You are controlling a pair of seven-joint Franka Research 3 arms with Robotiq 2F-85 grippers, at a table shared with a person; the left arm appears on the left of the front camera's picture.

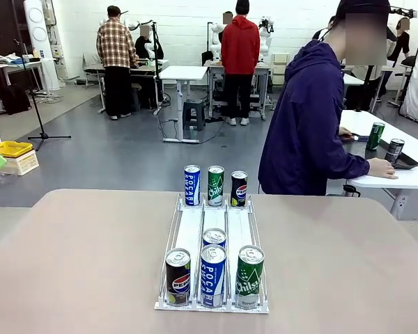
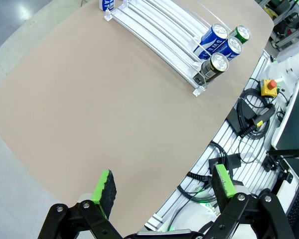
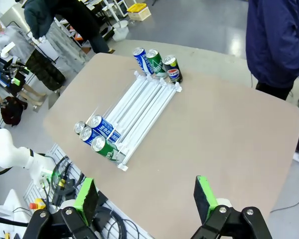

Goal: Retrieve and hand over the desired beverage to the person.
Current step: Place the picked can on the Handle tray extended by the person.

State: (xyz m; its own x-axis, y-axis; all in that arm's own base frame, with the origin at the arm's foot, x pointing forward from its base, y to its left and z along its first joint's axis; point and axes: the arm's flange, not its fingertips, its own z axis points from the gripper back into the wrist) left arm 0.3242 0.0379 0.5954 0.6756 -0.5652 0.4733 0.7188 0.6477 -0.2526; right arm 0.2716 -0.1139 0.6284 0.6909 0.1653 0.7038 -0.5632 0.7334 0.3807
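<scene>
Basically idle: left gripper (image 2: 162, 186) and right gripper (image 3: 145, 196) both spread, empty, high above the worktop (image 1: 76, 257); cans wait in the rack (image 1: 212, 264) mid-worktop for picking; person (image 1: 303, 118) far right, turned away.

Robotics lab (workbenches (image 1: 183, 72), cabling (image 2: 249, 117))

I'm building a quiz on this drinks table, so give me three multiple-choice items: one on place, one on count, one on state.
1. Where does the green Chilsung can in the near row of the rack stand?
A. robot's left lane
B. middle lane
C. robot's right lane

2. How many cans are in the rack?
A. five
B. four
C. nine

3. How do both grippers stand?
A. open, holding nothing
B. shut on cans
C. one open, one shut

Key: C, it fronts the right lane; B, four near, the three far ones standing past the rack; A, the left gripper and right gripper show spread pads.
</scene>
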